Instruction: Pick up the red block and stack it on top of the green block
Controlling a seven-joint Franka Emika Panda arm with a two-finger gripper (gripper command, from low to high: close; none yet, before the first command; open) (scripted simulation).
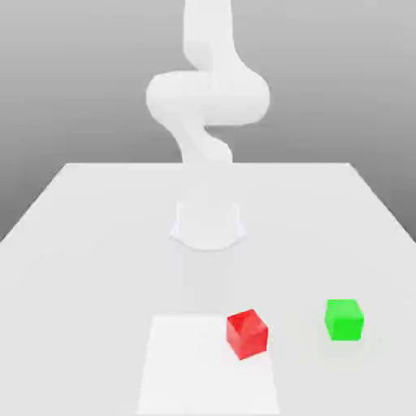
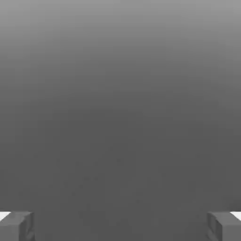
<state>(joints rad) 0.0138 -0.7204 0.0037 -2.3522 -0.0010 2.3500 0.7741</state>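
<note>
**Two blocks apart, gripper wide and empty**

Two blocks sit on the white table (image 1: 97,211) in the exterior view. With the dial centred on the table's middle, the red block (image 1: 247,333) lies at about 5 o'clock, turned slightly so one corner faces the camera, overlapping the right edge of a paler square patch (image 1: 187,366) at 6 o'clock. The green block (image 1: 344,319) rests further out, toward 4 o'clock, well apart from the red one. The white arm (image 1: 207,97) rises at 12 o'clock behind a round base (image 1: 208,226).

In the hand view the gripper (image 2: 120,226) has its fingers (image 2: 16,226) spread as wide as they go, nothing between them, only plain grey surface beyond.
</note>
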